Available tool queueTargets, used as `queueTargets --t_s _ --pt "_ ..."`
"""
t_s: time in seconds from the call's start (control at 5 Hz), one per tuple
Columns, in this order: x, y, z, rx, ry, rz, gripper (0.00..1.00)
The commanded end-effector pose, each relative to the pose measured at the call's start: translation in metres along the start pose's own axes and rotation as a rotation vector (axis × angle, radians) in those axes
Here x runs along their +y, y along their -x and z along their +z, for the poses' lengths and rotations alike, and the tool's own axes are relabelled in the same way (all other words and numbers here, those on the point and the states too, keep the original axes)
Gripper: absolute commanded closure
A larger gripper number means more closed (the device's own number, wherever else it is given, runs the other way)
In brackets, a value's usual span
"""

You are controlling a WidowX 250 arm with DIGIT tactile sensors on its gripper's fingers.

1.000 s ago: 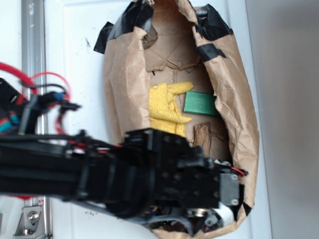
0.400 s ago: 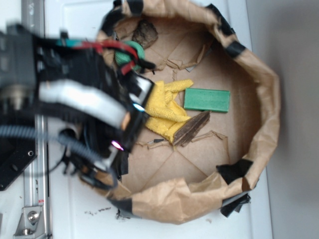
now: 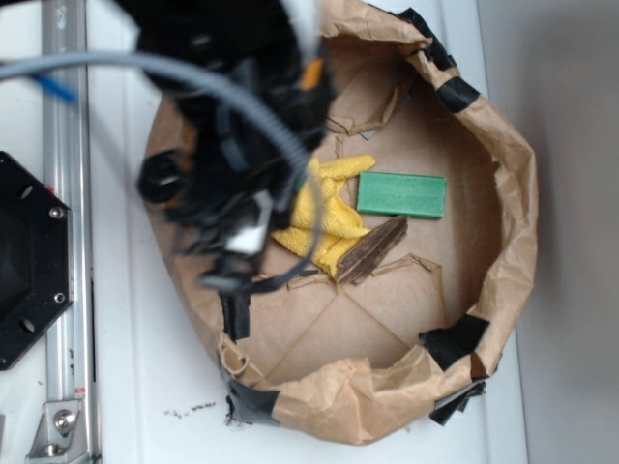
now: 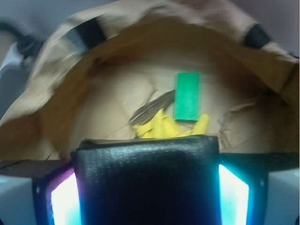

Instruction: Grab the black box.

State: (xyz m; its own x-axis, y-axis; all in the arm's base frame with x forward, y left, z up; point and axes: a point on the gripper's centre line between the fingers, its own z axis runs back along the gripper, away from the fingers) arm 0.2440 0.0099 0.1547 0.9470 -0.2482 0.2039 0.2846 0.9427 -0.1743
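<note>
The black box (image 4: 146, 183), with a glossy, pebbled surface, fills the lower middle of the wrist view. My gripper (image 4: 146, 164) is shut on it, one glowing finger pressed against each side. In the exterior view the blurred arm and gripper (image 3: 242, 237) hang over the left side of the brown paper nest (image 3: 508, 203). The box itself cannot be made out there.
On the nest's cardboard floor lie a green block (image 3: 401, 194), a yellow cloth (image 3: 329, 208) and a brown bark piece (image 3: 372, 249). Black tape strips (image 3: 453, 340) patch the paper wall. A metal rail (image 3: 63, 193) and a black plate (image 3: 29, 261) stand at the left.
The arm swung from the bottom of the exterior view to the left, then up to the upper left. The paper wall opened from a narrow shape into a wide ring.
</note>
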Motion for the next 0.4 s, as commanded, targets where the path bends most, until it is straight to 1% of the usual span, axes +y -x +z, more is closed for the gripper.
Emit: queueTargets --t_s 0.0,0.2 --pt "-0.0414 -0.0327 0.0024 0.151 -0.178 0.099 1.0" --pt "-0.0416 -0.0252 0.01 0.163 -0.199 0.132 1.0"
